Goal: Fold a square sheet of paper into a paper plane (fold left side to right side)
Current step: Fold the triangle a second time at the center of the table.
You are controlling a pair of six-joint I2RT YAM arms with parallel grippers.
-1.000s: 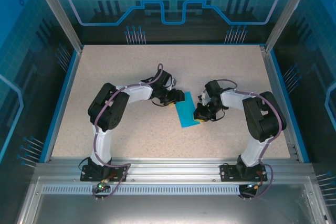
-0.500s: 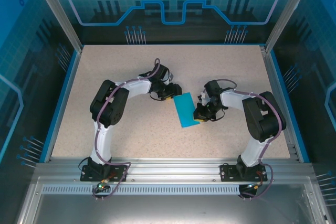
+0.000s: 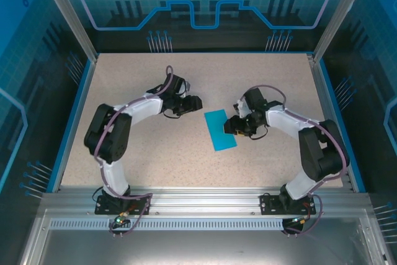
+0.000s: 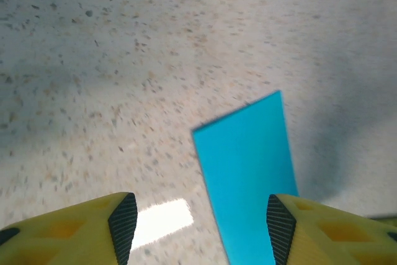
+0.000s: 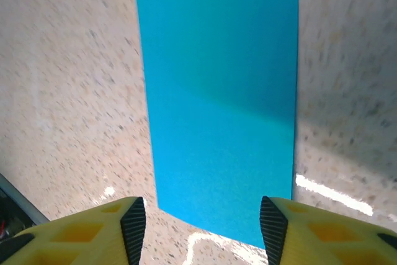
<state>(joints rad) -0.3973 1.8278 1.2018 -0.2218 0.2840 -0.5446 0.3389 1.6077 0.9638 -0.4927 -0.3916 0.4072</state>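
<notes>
Robotics laboratory test cell. A speckled beige tabletop (image 3: 155, 79) with a blue border strip (image 3: 73, 125) sits inside an aluminium-profile frame (image 3: 65, 13). Translucent blue panels (image 3: 205, 4) printed with gear and circuit graphics enclose the far, left and right sides.

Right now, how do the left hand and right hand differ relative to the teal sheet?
Position: the left hand sits clear of the square sheet of paper, off its far-left corner; the right hand is at the sheet's right edge. Framing: the left wrist view has the sheet off-centre, to the right; the right wrist view has it centred, straight ahead. Shared: both hands are open, neither gripping the sheet.
</notes>
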